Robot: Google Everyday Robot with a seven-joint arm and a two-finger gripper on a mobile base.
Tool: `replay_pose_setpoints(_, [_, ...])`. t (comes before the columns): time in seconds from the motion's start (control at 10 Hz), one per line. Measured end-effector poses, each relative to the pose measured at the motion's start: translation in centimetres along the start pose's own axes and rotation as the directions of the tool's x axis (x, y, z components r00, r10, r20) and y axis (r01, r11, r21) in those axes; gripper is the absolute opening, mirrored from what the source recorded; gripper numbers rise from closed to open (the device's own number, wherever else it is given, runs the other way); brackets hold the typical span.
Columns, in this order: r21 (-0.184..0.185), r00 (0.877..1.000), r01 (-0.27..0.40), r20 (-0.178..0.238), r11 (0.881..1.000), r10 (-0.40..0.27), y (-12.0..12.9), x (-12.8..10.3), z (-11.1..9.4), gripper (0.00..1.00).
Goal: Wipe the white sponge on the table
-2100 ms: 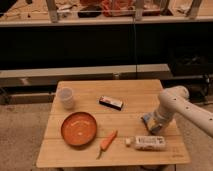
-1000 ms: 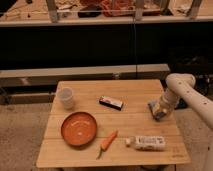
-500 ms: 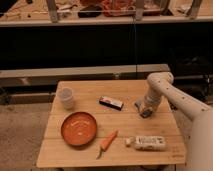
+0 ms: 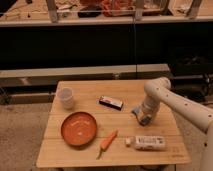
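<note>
Right of centre in the frame, on the right part of the table (image 4: 90, 156), a white robot arm reaches in from the right edge and points its gripper (image 4: 142, 114) straight down at the wood. At its tip sits the white sponge (image 4: 144, 120), a small pale block showing a bluish patch and a yellowish side, resting on the planks and partly hidden by the gripper. Whether the claw is closed on the sponge or only set over it cannot be told.

Toward the upper left stands a white cup (image 4: 65, 97). An orange plate (image 4: 64, 129) lies at lower left, with a carrot (image 4: 107, 141) just beside it. A black-and-white bar (image 4: 110, 102) lies near the middle, and a long white bottle (image 4: 150, 143) sits below the sponge, apart from it.

The sponge is likely very light and soft. It should squash under a squeeze and drag rather than slide on bare wood. A hold across its two short sides, low on the block, would probably keep it from twisting. Gentle downward pressure should be enough, since hard pressing could fold it or snag it at a plank seam.
</note>
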Motion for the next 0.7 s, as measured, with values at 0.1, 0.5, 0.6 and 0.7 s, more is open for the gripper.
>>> replay_pose_setpoints(0.1, [-0.005, 1.000, 0.018, -0.004, 1.000, -0.018, 0.2, -1.1, -0.2, 0.38])
replay_pose_setpoints(0.5, [0.002, 1.000, -0.026, -0.014, 1.000, 0.026, 4.6, -3.7, -1.5, 0.38])
replay_pose_setpoints(0.6, [0.012, 0.999, -0.049, -0.015, 0.999, 0.049, 5.9, -4.0, -1.6, 0.38])
replay_pose_setpoints(0.7, [0.019, 0.996, -0.089, -0.016, 0.996, 0.089, 7.9, -4.3, -1.7, 0.38])
